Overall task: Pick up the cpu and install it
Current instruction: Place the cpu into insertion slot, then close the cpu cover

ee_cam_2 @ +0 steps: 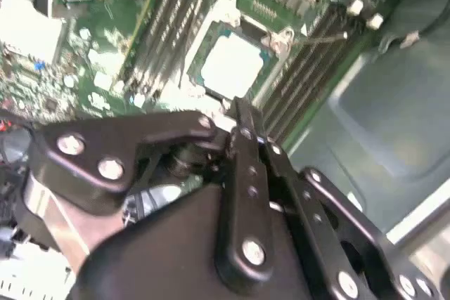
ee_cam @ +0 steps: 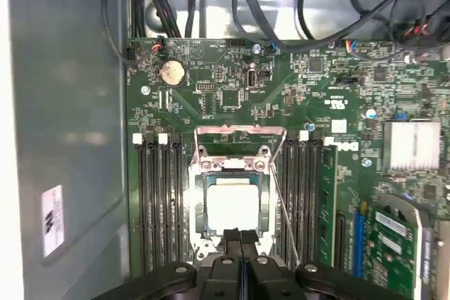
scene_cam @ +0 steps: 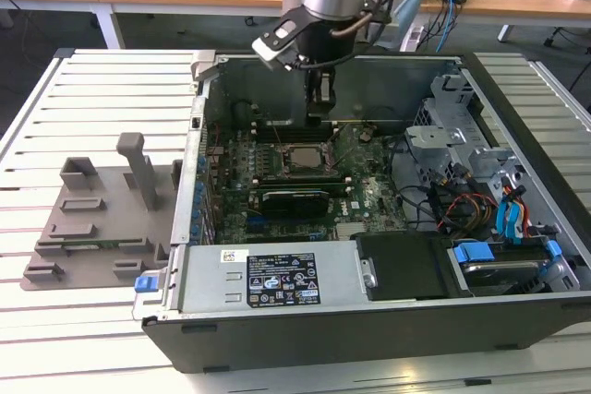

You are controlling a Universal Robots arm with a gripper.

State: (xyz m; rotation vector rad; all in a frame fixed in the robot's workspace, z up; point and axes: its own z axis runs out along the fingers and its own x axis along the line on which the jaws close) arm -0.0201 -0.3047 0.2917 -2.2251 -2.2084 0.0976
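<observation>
Where the cpu [ee_cam: 230, 205] is seated: flat in the socket [ee_cam: 199, 194] on the motherboard [ee_cam: 225, 89], silver top upward, as seen in both wrist views.
Socket clamp [ee_cam: 239, 133]: swung back, off the cpu.
Gripper [ee_cam: 241, 235]: held above the socket's edge, with its fingers pressed together and nothing between them.
Motherboard: laid inside the open computer case [scene_cam: 277, 279].
Grey tray [scene_cam: 92, 219]: set on the slatted table [scene_cam: 102, 80], to the exterior view's left of the case.
</observation>
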